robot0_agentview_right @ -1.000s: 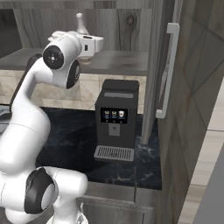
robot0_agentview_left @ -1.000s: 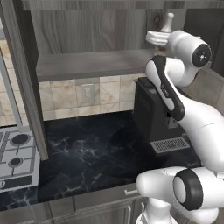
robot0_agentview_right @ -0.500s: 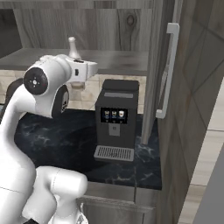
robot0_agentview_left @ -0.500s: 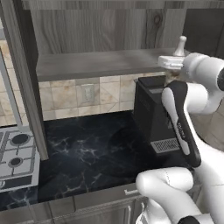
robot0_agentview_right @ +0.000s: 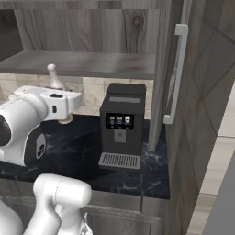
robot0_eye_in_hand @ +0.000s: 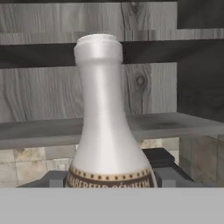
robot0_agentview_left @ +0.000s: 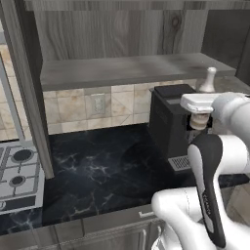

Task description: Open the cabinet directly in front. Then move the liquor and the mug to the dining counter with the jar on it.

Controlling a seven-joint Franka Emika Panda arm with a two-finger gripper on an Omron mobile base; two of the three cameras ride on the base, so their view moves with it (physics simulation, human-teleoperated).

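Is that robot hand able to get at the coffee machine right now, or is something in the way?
Probably not: the gripper already holds the bottle between its fingers, though the coffee machine stands close by, unobstructed.

Your arm rises from the base, bends at the elbow, and carries the hand level at about the height of the open shelf, out in front of it. Your gripper (robot0_eye_in_hand: 109,181) points roughly horizontally and its jaws are closed on the middle of the liquor (robot0_eye_in_hand: 105,127), which stands upright between them. In both base views the bottle's neck pokes up just above the white hand.
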